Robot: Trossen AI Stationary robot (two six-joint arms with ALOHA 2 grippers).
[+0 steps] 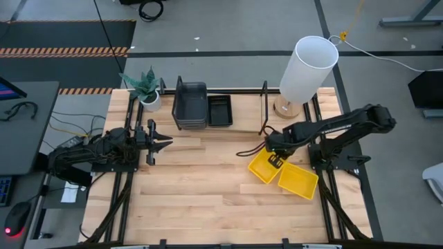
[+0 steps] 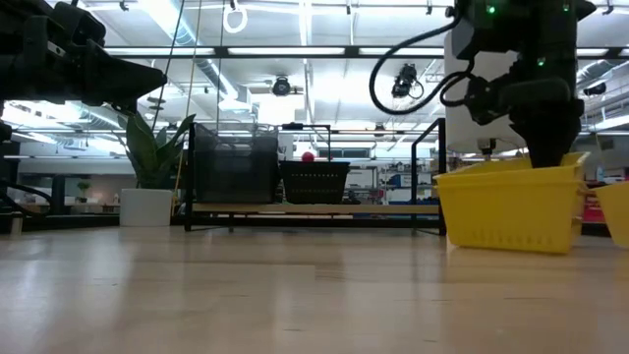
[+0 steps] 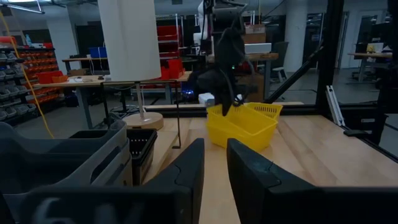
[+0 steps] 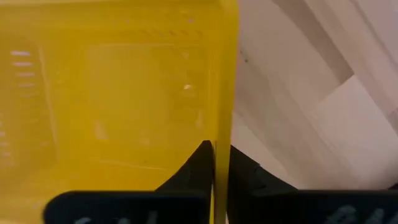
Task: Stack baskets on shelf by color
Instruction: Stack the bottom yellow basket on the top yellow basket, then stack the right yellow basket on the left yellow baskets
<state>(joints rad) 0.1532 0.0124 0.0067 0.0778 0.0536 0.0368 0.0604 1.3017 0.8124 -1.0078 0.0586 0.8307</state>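
In the right wrist view, closest to me, I am seeing my right gripper (image 4: 221, 163) straddling the wall of a yellow basket (image 4: 112, 93), one finger on each side and both opening around the plastic, so it is letting go of that wall. Bare table (image 4: 323, 106) is showing just beyond the basket's edge.

In the left wrist view, I am looking past the left gripper (image 3: 214, 165), whose fingers are standing slightly apart with nothing between them. Just beside it, a grey basket (image 3: 56, 162) and a black basket (image 3: 142, 146) are sitting on the shelf. Well ahead of it, the right arm is reaching down into the yellow basket (image 3: 239, 127), and the white cylinder (image 3: 129, 40) is rising behind the shelf.

In the low view, I am watching the right gripper (image 2: 545, 147) coming down from above onto the yellow basket (image 2: 506, 208), which is resting on the table. A second yellow basket (image 2: 617, 211) is peeking in just beside it. Well away from the gripper, the shelf (image 2: 314, 208) is carrying the grey stack (image 2: 234, 167) and the black basket (image 2: 314, 182), with a plant (image 2: 152, 167) at its far end.

In the high view, I am seeing the left gripper (image 1: 158, 143) hovering just in front of the shelf (image 1: 214, 111), near the grey stack (image 1: 190, 105). The right gripper (image 1: 275, 160) is sitting on the near yellow basket (image 1: 263, 168), and the other yellow basket (image 1: 299, 180) is touching it on the side away from the shelf.
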